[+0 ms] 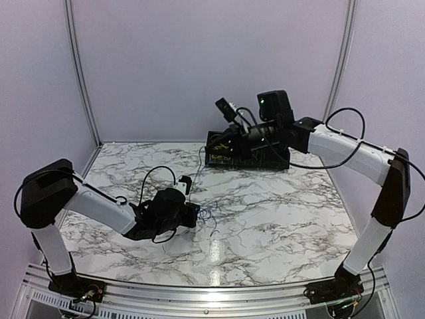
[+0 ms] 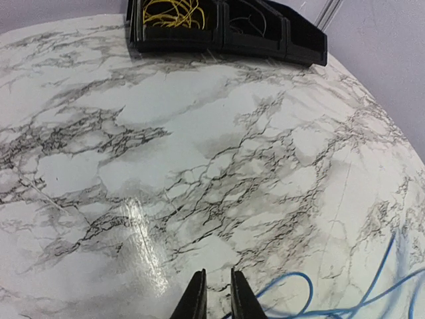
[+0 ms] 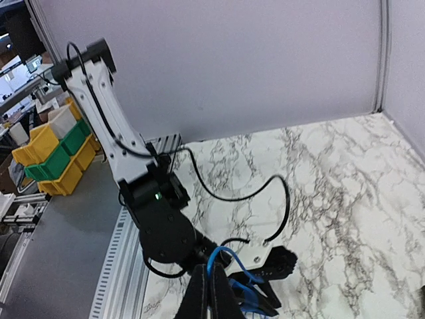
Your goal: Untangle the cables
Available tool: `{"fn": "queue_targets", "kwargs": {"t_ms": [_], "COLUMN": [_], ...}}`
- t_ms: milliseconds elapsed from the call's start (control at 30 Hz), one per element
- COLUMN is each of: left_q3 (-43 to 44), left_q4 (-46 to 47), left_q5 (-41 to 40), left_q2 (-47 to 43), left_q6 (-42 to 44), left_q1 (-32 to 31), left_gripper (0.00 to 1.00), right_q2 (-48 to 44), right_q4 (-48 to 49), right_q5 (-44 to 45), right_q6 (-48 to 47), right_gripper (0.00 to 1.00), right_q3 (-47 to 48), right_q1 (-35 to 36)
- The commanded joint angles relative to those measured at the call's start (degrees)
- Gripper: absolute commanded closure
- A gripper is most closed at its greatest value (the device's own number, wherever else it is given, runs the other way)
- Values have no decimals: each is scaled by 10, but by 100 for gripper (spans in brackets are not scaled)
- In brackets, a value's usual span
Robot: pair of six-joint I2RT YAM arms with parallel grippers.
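The blue cable lies mid-table beside my left gripper. In the left wrist view its loops run to the right of the gripper. The jaws are nearly together, and the wire comes out at their base. My right gripper is shut on a blue loop that runs down to the left gripper. In the top view the right gripper is by the black tray. The yellow cable lies in the tray's left compartment. The black cable lies in the one beside it.
The black compartment tray stands at the back of the marble table against the wall. Purple walls close the back and sides. An aluminium rail runs along the near edge. Yellow and green bins stand off the table.
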Motion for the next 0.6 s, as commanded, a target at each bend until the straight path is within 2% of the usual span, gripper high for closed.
{"fn": "queue_targets", "kwargs": {"t_ms": [0,67,233,433,567], "left_q3": [-17,-27,-51,-84,-106], "left_q4": [60,71,78,78,78], "left_q5": [-15,-13,-14,-16,-27], "left_q2": [54,64,54,10,-7], "left_q6": [-43,-54,-62,-61,-61], "left_q1": [6,7,9,10,10], "left_gripper": [86,86,87,85,85], "right_q2": [-48,-53,-60,-68,-74], "right_q4": [15,-1,-57,-42,-36], "right_q5": [-76,-76,-46,-36,-38], "right_q6": [70,77,15,20,29], "right_gripper": [100,100,100,100,100], "right_q3": [80,107,148,135,160], "right_q1": [-54,-69,-91,-130,-167]}}
